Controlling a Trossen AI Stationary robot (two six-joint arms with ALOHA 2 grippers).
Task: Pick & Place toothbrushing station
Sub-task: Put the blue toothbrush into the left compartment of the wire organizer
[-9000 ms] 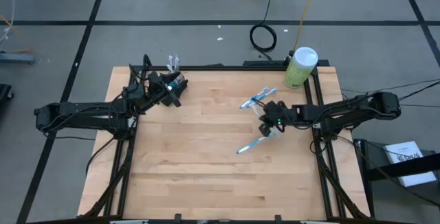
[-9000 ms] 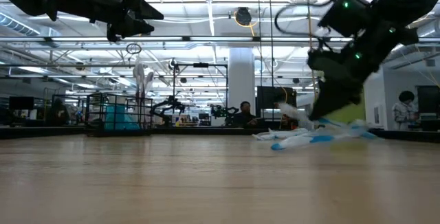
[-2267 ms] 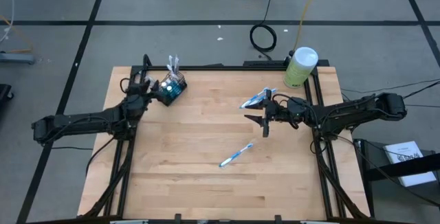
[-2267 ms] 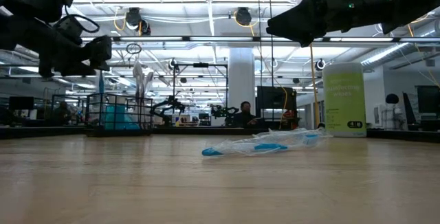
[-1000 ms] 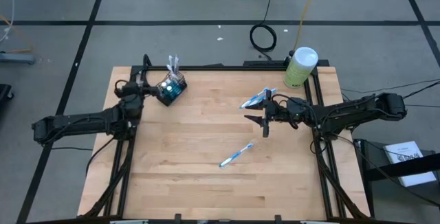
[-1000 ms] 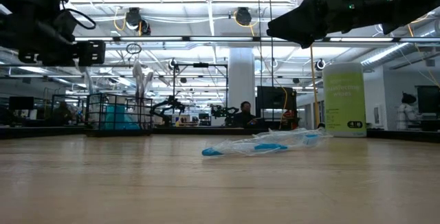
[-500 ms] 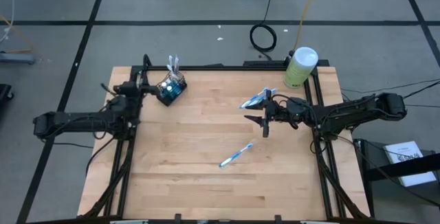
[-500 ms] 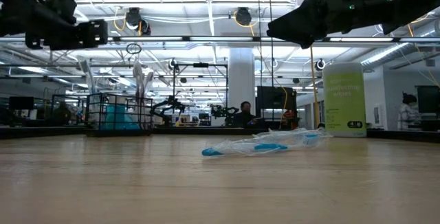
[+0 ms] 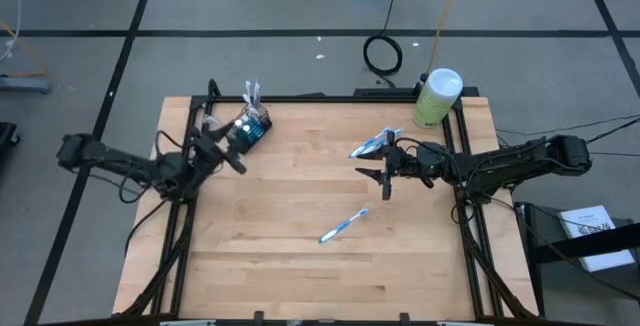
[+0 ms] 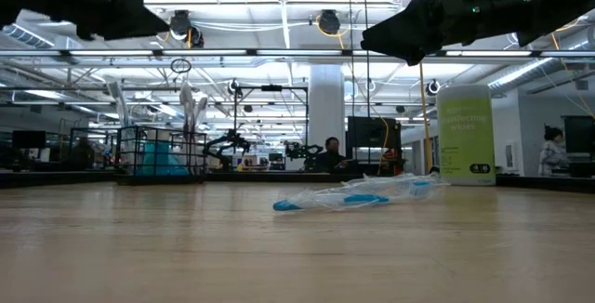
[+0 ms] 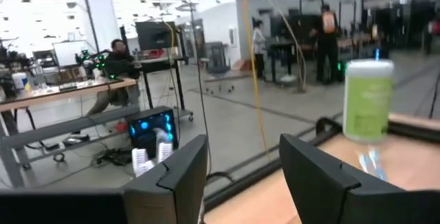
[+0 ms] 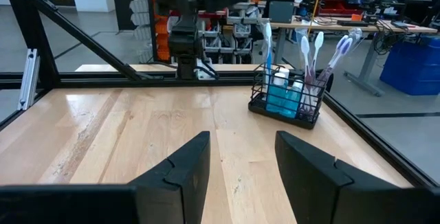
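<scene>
Left claw [image 9: 232, 158] withdrawn from holder [image 9: 250, 129], raised.

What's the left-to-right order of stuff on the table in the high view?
Left gripper → wire-mesh holder → lone toothbrush → right gripper → green canister.

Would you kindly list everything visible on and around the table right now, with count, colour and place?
Dark wire-mesh cup holder: one, black, far left corner, holding upright toothbrushes.
Loose blue-and-white toothbrush: one, lying flat mid-table.
Pair of blue-and-white toothbrushes: two, far right area.
Pale green canister with white lid: one, far right corner.
Wooden table: one, light wood.
Left gripper: open, empty, raised near the holder.
Right gripper: open, empty, raised beside the pair.
</scene>
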